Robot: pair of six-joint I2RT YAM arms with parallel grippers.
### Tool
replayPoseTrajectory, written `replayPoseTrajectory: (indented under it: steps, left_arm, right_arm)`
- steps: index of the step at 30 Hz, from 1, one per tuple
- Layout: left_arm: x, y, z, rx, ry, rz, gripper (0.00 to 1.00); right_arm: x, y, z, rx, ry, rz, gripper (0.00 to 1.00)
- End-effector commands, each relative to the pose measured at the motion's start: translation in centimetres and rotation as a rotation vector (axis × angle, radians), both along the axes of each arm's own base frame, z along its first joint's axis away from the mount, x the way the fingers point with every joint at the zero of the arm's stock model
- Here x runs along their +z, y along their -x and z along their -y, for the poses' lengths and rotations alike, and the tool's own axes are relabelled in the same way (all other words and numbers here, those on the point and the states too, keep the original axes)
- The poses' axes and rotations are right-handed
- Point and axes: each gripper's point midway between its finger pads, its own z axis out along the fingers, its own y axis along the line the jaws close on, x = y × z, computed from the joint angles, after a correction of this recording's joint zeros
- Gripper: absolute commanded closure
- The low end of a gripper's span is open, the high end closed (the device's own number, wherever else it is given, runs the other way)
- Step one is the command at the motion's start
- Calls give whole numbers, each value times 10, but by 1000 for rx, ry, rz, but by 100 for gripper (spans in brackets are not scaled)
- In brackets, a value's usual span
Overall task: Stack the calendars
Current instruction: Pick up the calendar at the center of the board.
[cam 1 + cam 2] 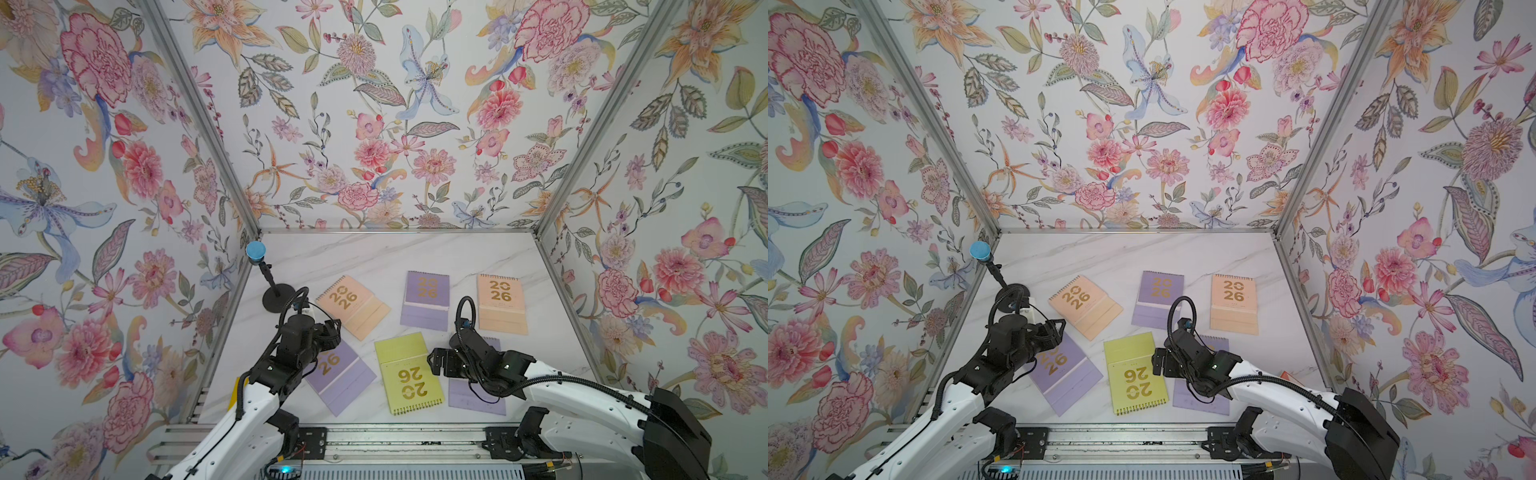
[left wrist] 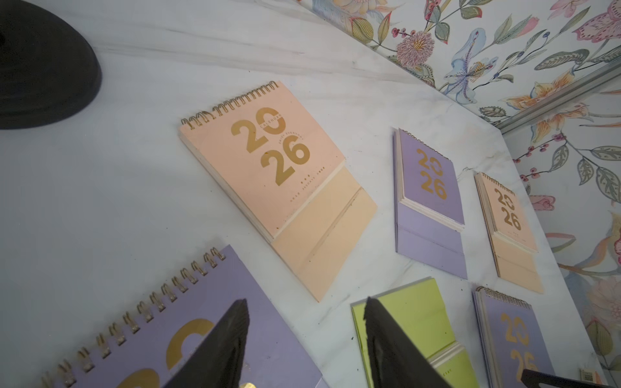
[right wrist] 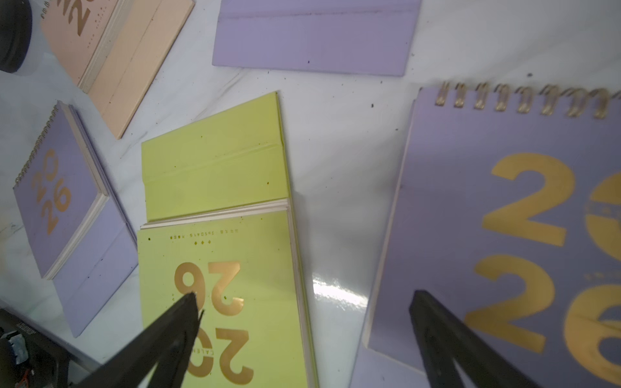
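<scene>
Several flat spiral-bound calendars with gold "2026" lie apart on the marble table. At the back are a peach one [image 1: 352,306], a lilac one [image 1: 426,300] and another peach one [image 1: 501,303]. Nearer lie a lilac one [image 1: 345,376], a yellow-green one [image 1: 409,374] and a lilac one [image 1: 478,395] partly hidden under my right arm. My left gripper [image 2: 305,300] hovers over the near-left lilac calendar's [image 2: 201,302] far corner, jaws apart and empty. My right gripper [image 3: 304,295] is wide open, straddling the gap between the yellow-green calendar [image 3: 215,174] and the lilac one [image 3: 470,168].
A black round stand [image 1: 276,297] with a blue-capped stem [image 1: 255,250] sits at the back left beside my left arm. Floral walls close in three sides. A metal rail [image 1: 374,440] runs along the front. An orange-red corner [image 1: 1287,376] peeks out behind my right arm.
</scene>
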Motion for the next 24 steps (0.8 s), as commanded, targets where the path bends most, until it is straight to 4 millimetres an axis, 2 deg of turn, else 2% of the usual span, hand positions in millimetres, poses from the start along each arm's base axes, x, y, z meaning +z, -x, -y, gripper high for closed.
replayPoseTrajectory:
  steps: [1,13,20,24]
  left_arm:
    - [0,1,23,-19,118,-14,49]
    - [-39,25,81,-146,206,-159,84]
    - [-56,36,97,-187,219,-233,98]
    - [-64,38,101,-195,222,-269,100]
  right_arm:
    - [0,2,-14,20,-57,-18,1]
    - [-17,7,-27,41,-110,-73,1]
    - [-26,11,-33,57,-130,-108,1]
    - [-31,14,-37,64,-142,-126,1]
